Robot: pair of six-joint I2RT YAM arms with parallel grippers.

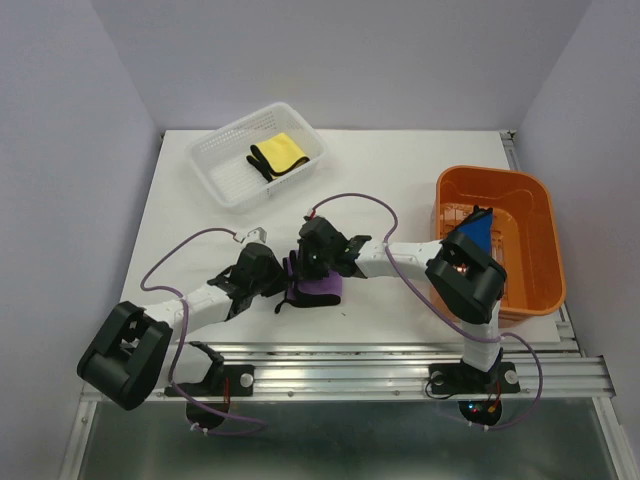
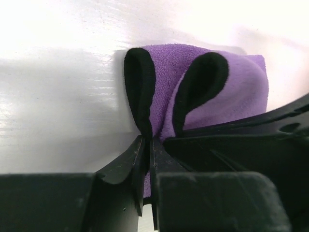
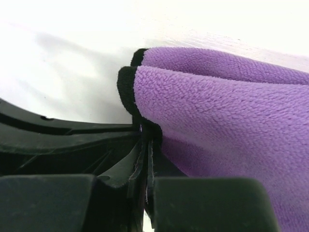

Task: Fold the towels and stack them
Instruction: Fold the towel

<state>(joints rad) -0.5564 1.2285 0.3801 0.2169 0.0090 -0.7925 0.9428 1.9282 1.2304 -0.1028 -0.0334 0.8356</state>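
A purple towel (image 1: 318, 290) with black edging lies bunched on the white table between my two grippers. My left gripper (image 1: 272, 285) is shut on the towel's black-edged corner (image 2: 145, 121); two edging loops rise above its fingers. From the other side, my right gripper (image 1: 312, 262) is shut on another black-edged corner of the purple towel (image 3: 145, 130). A folded yellow towel (image 1: 276, 155) lies in the white mesh basket (image 1: 224, 174) at the back left. A bright blue towel (image 1: 478, 232) rests in the orange basket (image 1: 530, 230) at the right, partly hidden by my right arm.
The white table (image 1: 400, 170) is bounded by a metal rail (image 1: 380, 365) at the near edge. Purple cables (image 1: 360, 200) loop over both arms. Grey walls close in the back and sides.
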